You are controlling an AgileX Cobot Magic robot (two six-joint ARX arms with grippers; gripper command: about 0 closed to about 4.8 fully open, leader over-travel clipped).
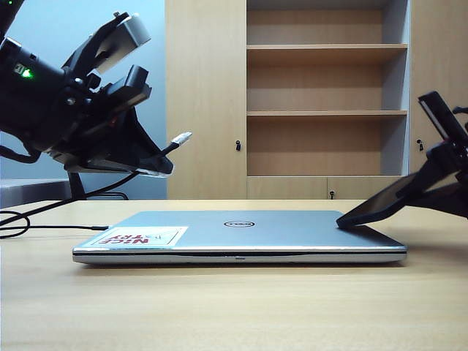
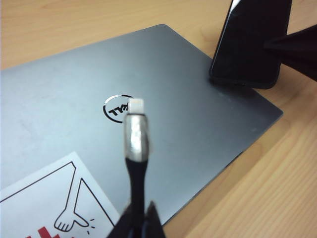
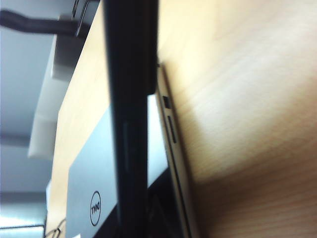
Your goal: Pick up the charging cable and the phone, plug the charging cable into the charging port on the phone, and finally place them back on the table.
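Beige wood-grain table (image 1: 234, 307), wooden shelving unit (image 1: 325, 95) behind it, closed silver Dell laptop (image 1: 241, 238) lying flat mid-table.

Charging cable (image 1: 164, 150): clamped in my left gripper (image 1: 157, 164), up in the air over the laptop's left end. Jaws closed on the black cord just behind the collar. In the left wrist view the cord (image 2: 136, 173) stands straight out from the gripper (image 2: 138, 225), silvery collar then white plug tip, tip pointing out over the Dell logo (image 2: 116, 107). Rest of the cord droops back from the gripper and loops on the table at far left.

Phone (image 1: 376, 201): in my right gripper (image 1: 446, 175), at the right side of the exterior view. Phone tilted, lower short edge touching the laptop lid near its right rear corner, upper end raised toward the gripper. Left wrist view shows the same: phone (image 2: 250, 44) resting on the lid corner, dark fingers (image 2: 297, 47) on its side. Right wrist view: phone (image 3: 131, 124) seen edge-on, close, blurred, laptop side ports beside it. Jaws closed on the phone.

Plug tip and phone well apart, not mated. Charging port: can't make it out in any view.

White sticker (image 1: 139, 236) with red print on the lid's left front corner.
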